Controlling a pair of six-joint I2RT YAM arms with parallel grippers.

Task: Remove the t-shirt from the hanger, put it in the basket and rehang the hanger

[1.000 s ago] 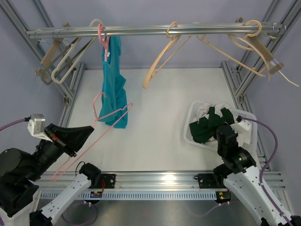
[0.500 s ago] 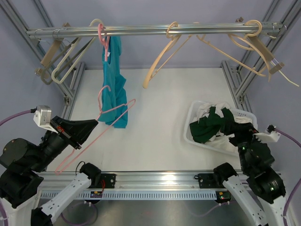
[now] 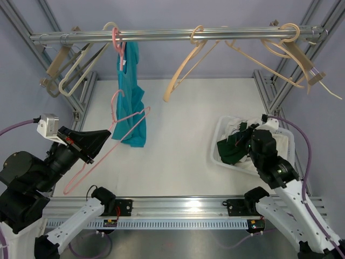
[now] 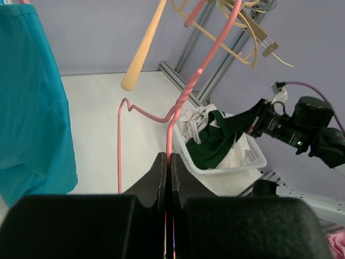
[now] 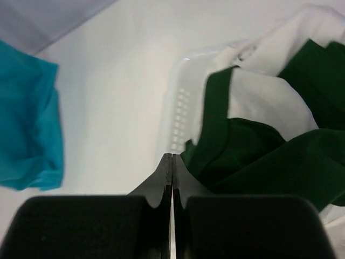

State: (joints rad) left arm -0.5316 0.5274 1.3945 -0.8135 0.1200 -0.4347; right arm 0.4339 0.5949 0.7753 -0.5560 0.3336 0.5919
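A teal t-shirt (image 3: pixel 129 91) hangs from a pink hook on the rail (image 3: pixel 161 35); it also shows in the left wrist view (image 4: pixel 32 108) and the right wrist view (image 5: pixel 27 118). My left gripper (image 3: pixel 106 135) (image 4: pixel 168 156) is shut on the wire of a bare pink hanger (image 3: pixel 97 156) (image 4: pixel 186 94), held up in front of the teal shirt's lower edge. My right gripper (image 3: pixel 243 141) (image 5: pixel 172 156) is shut and empty, above the left rim of a white basket (image 3: pixel 215 154) (image 5: pixel 178 81). The basket holds a dark green garment (image 3: pixel 232 151) (image 5: pixel 259 156) and white cloth.
Several empty beige hangers (image 3: pixel 188 70) hang along the rail, with more at its left end (image 3: pixel 70 70) and right end (image 3: pixel 296 48). Aluminium frame posts (image 3: pixel 275 91) stand at both sides of the white table (image 3: pixel 178 135). The basket also shows in the left wrist view (image 4: pixel 253 159).
My right arm swung out to the right, then came back up over the basket. My left gripper shifted slightly up and forward with the pink hanger.
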